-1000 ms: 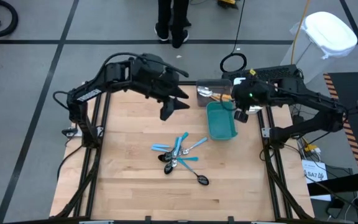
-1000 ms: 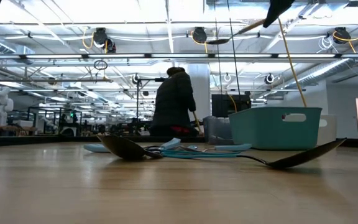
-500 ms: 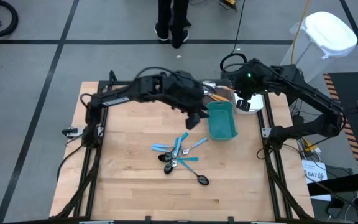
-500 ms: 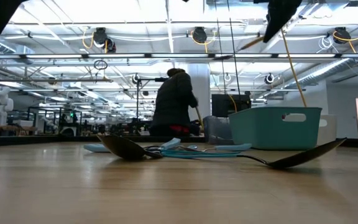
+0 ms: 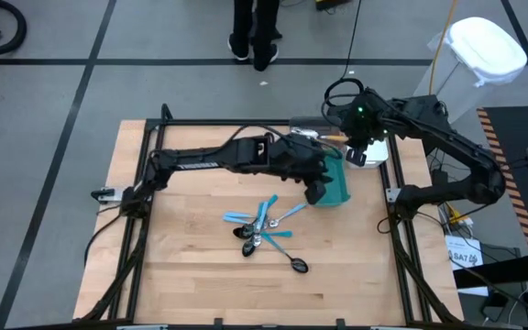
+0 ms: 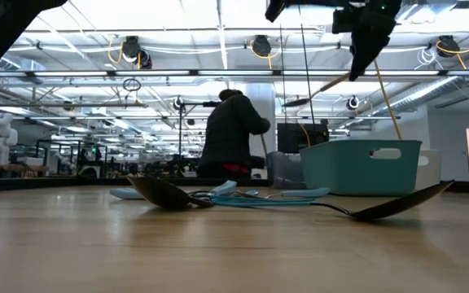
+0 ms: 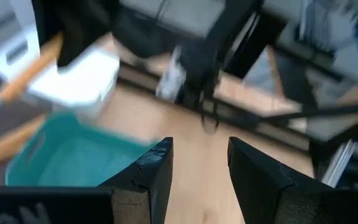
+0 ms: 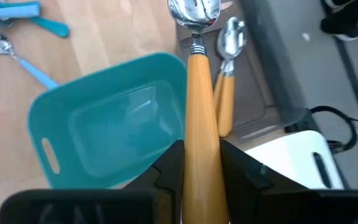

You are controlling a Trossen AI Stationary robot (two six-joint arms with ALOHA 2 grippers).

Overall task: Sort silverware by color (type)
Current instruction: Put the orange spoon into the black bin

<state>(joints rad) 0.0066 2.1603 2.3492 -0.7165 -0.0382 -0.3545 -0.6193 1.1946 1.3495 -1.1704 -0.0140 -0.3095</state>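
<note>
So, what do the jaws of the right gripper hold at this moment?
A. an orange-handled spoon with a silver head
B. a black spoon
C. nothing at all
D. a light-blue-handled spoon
A: in the right wrist view the right gripper has its jaws closed on the orange-handled spoon, whose silver head points past the teal bin toward the gray bin, where another orange-handled spoon already lies.

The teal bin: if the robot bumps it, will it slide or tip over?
The teal bin looks empty, so it is probably light and would likely slide on the smooth wooden table. It seems wide and low, so tipping looks unlikely. The left gripper hangs close to it, so a bump is possible.
</note>
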